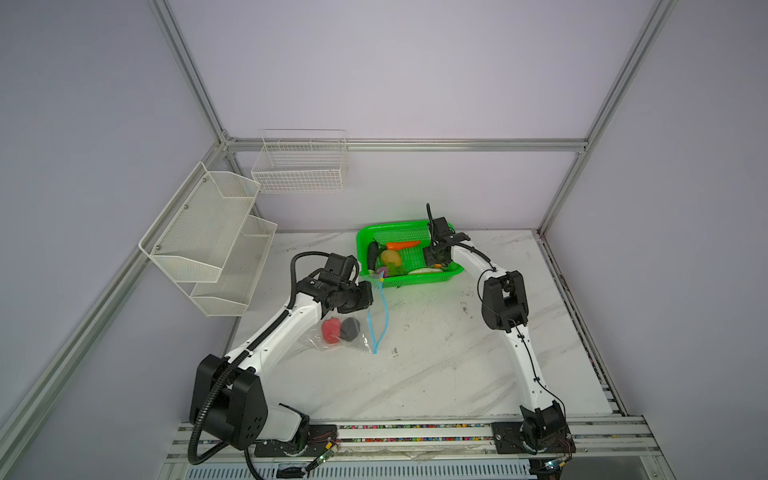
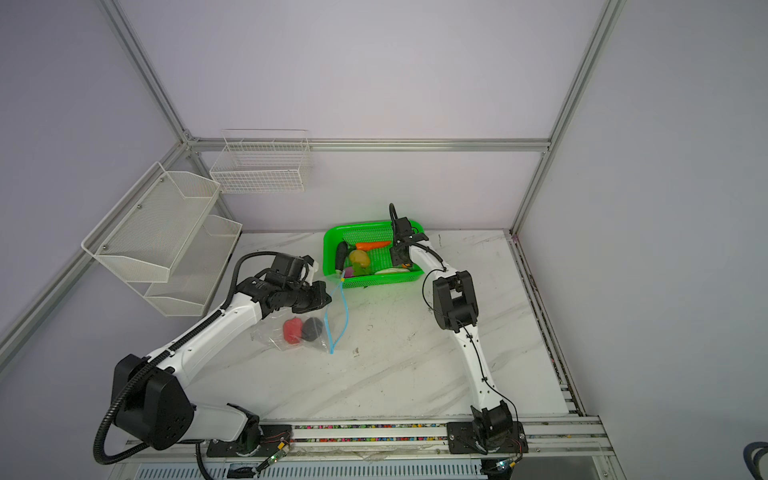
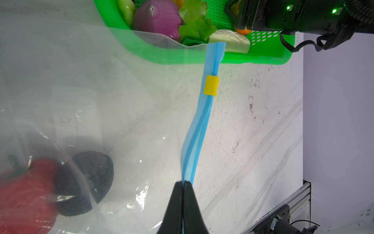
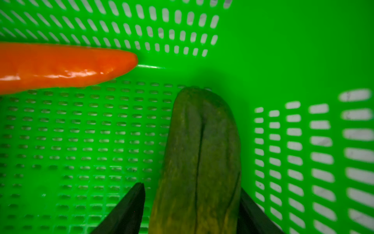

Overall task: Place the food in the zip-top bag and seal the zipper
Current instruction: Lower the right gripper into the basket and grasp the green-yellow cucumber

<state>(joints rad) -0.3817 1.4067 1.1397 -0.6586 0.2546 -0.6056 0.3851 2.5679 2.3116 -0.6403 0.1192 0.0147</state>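
Note:
The clear zip-top bag [image 1: 353,343] [image 3: 81,91] lies on the table with a red pepper [image 1: 331,331] [image 3: 26,192] and a dark round piece [image 1: 350,328] inside. My left gripper [image 3: 183,183] [image 1: 370,293] is shut on its blue zipper [image 3: 202,125] [image 2: 345,307], a little way from the yellow slider [image 3: 211,85]. The green basket [image 1: 415,282] [image 4: 303,50] holds the rest of the food: a carrot [image 1: 403,245] [image 4: 60,64], eggplant [image 1: 372,254], potato [image 1: 390,257], onion [image 3: 157,18] and radish [image 3: 230,40]. My right gripper [image 4: 191,187] [image 1: 434,262] is open inside it, straddling an oblong olive-brown piece [image 4: 202,141]; one finger touches it, the other stands apart.
Two white mesh shelves [image 1: 208,232] hang on the left wall and a wire basket [image 1: 299,166] on the back wall. The basket sits against the back of the marble table [image 1: 457,353]. An aluminium rail [image 1: 415,432] runs along the front edge.

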